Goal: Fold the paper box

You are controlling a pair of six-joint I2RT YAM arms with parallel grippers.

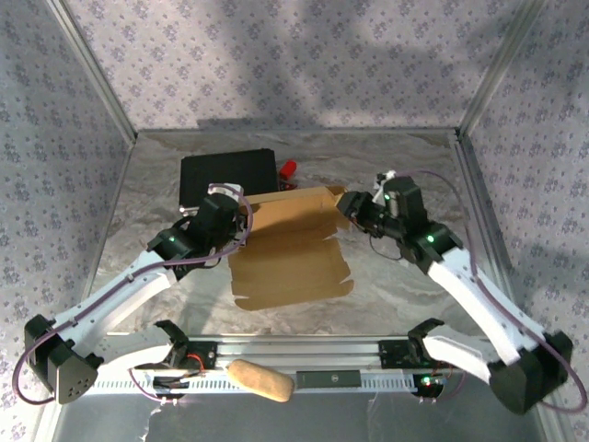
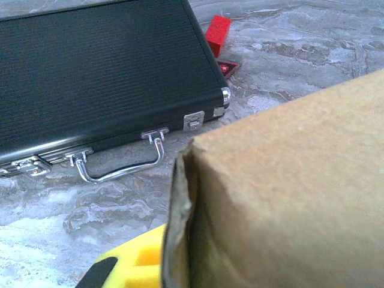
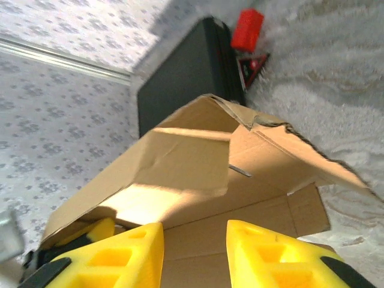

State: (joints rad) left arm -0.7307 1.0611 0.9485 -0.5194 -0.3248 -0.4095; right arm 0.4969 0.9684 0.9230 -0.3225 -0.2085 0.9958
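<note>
The paper box (image 1: 290, 262) is a brown cardboard sheet held up mid-table, its back part folded up into a tall wall. My left gripper (image 1: 241, 219) is at the left end of that wall and shut on it. In the left wrist view the cardboard's edge (image 2: 177, 204) stands against one yellow finger (image 2: 129, 267), and the other finger is hidden behind the wall (image 2: 288, 180). My right gripper (image 1: 345, 204) is at the wall's right end. Its two yellow fingers stand apart (image 3: 195, 240) over the sheet (image 3: 192, 162), with nothing between them.
A black case (image 1: 225, 175) with a metal handle (image 2: 120, 168) lies just behind the box at the back left. A small red block (image 1: 288, 169) sits beside it. A tan rounded lump (image 1: 260, 380) rests on the rail at the near edge. Patterned walls enclose the table.
</note>
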